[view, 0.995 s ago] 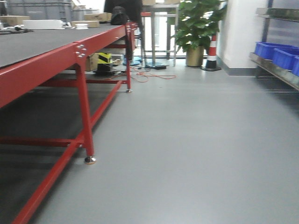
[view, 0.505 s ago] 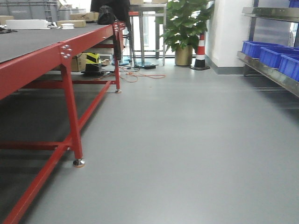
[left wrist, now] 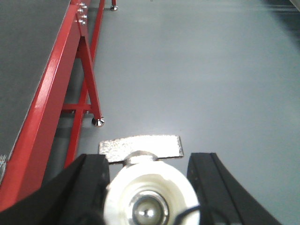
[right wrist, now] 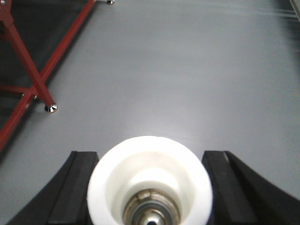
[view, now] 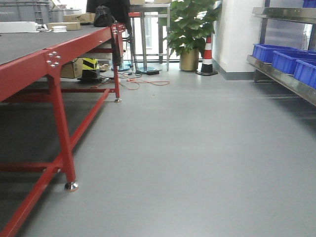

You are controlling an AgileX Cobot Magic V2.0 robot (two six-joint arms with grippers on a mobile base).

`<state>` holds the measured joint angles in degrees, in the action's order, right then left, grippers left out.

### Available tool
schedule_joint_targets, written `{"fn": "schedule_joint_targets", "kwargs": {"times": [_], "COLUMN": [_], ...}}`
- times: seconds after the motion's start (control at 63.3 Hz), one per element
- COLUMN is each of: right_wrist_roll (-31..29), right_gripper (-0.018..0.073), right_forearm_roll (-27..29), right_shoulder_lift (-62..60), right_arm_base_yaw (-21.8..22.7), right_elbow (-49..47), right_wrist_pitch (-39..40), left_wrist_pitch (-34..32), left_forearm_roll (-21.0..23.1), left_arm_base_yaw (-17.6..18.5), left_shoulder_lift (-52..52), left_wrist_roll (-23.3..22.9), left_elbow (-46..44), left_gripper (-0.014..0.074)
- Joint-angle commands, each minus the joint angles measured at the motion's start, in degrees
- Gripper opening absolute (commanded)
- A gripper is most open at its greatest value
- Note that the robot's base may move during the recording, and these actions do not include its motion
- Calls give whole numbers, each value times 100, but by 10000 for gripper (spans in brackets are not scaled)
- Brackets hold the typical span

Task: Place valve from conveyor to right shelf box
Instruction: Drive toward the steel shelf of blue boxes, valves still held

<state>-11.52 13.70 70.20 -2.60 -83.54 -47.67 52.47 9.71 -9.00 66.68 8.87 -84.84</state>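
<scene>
Evidently the base has swung and advanced over the last second. In the front view the grey floor (view: 197, 148) now fills more of the frame. The conveyor (view: 24, 47) with its red frame has slid toward the left edge, and its nearest leg sits lower and further left than before. The shelf (view: 284, 81) on the right, cut off at the frame edge a second ago, now shows a longer run of its lower level, with the blue boxes (view: 284, 58) standing along its front edge. Judgement: pick-up is finished and the robot is in transit from belt to shelf. The shelf is well apart from the arms, so placing has not begun.

Left gripper (left wrist: 149, 161): jaws closed onto the valve (left wrist: 150, 199), white end cap toward the camera, flat silvery lever (left wrist: 140, 146) projecting beyond the fingertips. It hangs over bare floor just beside the conveyor's long edge, off the belt.

Right gripper (right wrist: 150, 157): jaws likewise clamped on a second valve (right wrist: 150, 187), its white cap pressed between both fingers, over open floor away from the frame's legs.

Both loads appear squarely seated; the next need is to bring a blue box under an arm before release
</scene>
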Motion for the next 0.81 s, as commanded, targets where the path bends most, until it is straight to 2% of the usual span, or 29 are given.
{"fn": "schedule_joint_targets", "kwargs": {"times": [0.0,0.789], "right_wrist_roll": [-35,-35], "right_gripper": [-154,-154], "right_forearm_roll": [7,7], "right_shoulder_lift": [-77,-77], "right_arm_base_yaw": [17,17], "right_elbow": [-103,-103], "right_wrist_pitch": [362,362], "left_wrist_pitch": [-255,-265], "left_forearm_roll": [77,77], "left_arm_base_yaw": [2,2], "left_shoulder_lift": [-48,-48], "left_wrist_roll": [-46,-46], "left_elbow": [-50,-50], "left_gripper": [-111,-111]}}
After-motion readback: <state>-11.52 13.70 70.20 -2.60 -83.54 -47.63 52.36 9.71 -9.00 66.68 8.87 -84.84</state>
